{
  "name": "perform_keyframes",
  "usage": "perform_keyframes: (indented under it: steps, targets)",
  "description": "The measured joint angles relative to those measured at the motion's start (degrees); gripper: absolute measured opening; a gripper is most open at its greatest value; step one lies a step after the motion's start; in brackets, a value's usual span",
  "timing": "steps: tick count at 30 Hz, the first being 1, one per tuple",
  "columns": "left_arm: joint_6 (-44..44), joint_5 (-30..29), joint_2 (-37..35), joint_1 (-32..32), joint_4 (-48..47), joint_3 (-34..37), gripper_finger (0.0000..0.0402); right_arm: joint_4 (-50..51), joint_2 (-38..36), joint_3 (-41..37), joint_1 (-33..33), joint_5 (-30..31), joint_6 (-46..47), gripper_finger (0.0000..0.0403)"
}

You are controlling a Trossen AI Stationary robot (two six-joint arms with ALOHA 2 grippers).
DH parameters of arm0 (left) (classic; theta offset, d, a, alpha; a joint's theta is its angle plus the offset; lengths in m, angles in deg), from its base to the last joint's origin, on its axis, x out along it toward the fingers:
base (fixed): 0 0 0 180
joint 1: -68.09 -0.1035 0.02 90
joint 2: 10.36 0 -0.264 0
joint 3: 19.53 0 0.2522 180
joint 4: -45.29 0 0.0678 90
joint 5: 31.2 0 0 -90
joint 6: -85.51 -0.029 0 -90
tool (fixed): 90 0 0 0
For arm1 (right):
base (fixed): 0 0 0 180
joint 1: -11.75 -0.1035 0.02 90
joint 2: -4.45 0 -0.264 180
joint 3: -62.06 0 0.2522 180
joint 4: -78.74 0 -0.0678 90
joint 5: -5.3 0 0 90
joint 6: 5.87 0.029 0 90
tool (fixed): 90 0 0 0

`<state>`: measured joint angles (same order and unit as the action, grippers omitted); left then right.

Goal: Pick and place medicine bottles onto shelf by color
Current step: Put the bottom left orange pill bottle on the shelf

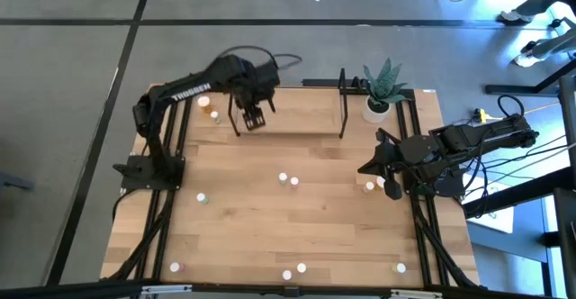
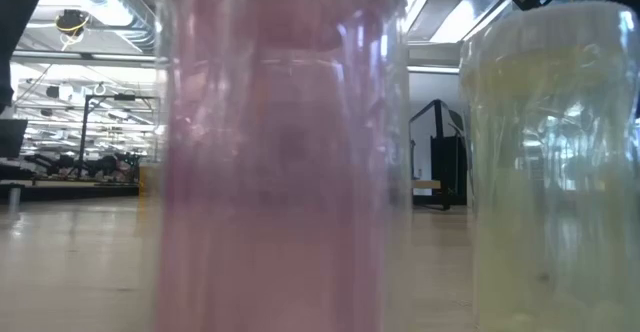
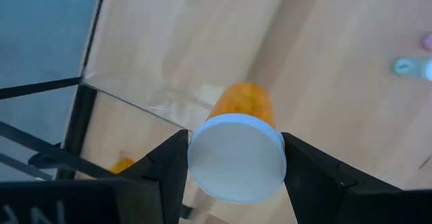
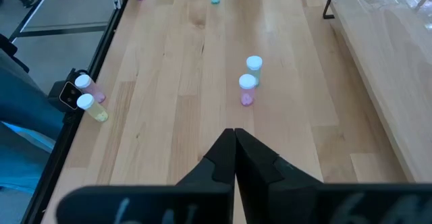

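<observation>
My left gripper [image 1: 255,119] is at the far left, over the left end of the shelf [image 1: 297,123], and is shut on an orange bottle with a white cap [image 3: 244,104]. The shelf is a light board between thin black uprights. My right gripper [image 1: 369,167] is shut and empty, high over the table's right side, with two bottles [image 1: 374,185] beside it. A pink bottle [image 4: 247,89] and a whitish one [image 4: 254,65] stand upright mid-table. An orange bottle and a pale greenish one stand left of the shelf. My left gripper pinches the orange bottle between its two fingers [image 3: 165,166] at the white cap's rim [image 3: 197,158], one finger on each side. The fingers come from above, pointing down. The bottle stands upright below them over the light wood; whether its base touches the wood, I cannot tell.
A white plant pot [image 1: 376,110] stands by the shelf's right upright. More bottles stand along the near edge [image 1: 294,271], at near left [image 1: 175,267], left [image 1: 202,197] and near right [image 1: 400,267]. A pink bottle [image 2: 280,152] and a yellowish one [image 2: 555,172] fill the low view.
</observation>
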<state>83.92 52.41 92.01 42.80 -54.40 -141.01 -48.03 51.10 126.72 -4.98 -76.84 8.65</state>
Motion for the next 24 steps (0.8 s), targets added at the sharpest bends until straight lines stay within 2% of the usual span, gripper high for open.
perform_keyframes:
  steps: [9, 18, 24]
  targets:
    - [-10.92, 0.46, 0.11, -8.15, 4.26, 0.0, 0.019, 0.0, 0.0, 0.0, 0.0, 0.0, 0.02, 0.001]
    - [-19.87, 1.17, 3.02, -8.86, 6.49, 0.42, 0.019, -1.0, 0.11, 0.02, 0.02, 0.04, -0.2, 0.001]
    - [-21.86, 1.11, 6.22, -8.95, 8.49, 0.42, 0.019, -0.77, 0.17, 0.02, -0.02, 0.03, -0.73, 0.001]
